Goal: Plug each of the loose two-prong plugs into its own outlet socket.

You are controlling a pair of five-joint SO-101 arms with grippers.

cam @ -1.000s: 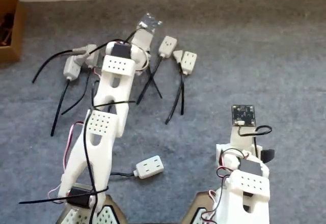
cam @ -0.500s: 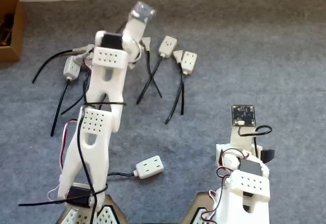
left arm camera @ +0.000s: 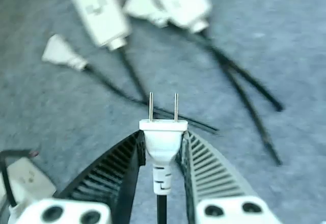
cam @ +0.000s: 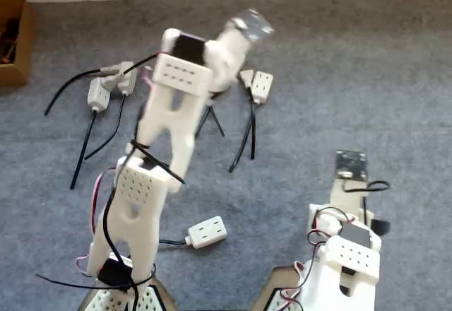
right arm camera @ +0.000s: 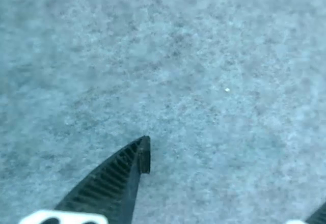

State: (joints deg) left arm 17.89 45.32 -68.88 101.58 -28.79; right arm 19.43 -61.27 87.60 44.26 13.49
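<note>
Two-prong plug (left arm camera: 162,135), white with two bright metal prongs and a ribbed neck that runs into a black cord, is pinched at its body between the ridged black fingers (left arm camera: 125,160) of the left gripper (left arm camera: 162,138). Its prongs point away from the wrist, and it is held above the grey carpet (cam: 367,78). Across the high view from the left, a cardboard box (cam: 11,39) sits at 9 o'clock on the far edge. Toward 10 o'clock lies a pale socket block (cam: 98,94) with a second pale piece (cam: 126,76) just beside it at its 1 o'clock, both trailing black cords. The left arm (cam: 169,113) is stretched toward 12 o'clock and covers what lies under its wrist. At 6 o'clock, near its base, a white outlet socket (cam: 207,231) lies alone on its cord. Beyond the held prongs the left wrist view shows a small loose plug (left arm camera: 61,53) and a square socket (left arm camera: 99,11), with crossed cords (left arm camera: 134,74) lying between them and the gripper. At the wrist's 4 o'clock a further socket (cam: 262,85) lies with a second loose plug (cam: 246,78) just beside it at its 9 o'clock. The right arm (cam: 346,254) stands at 5 o'clock, well apart from every socket, and the right gripper (right arm camera: 232,183) hangs spread wide over the carpet.
</note>
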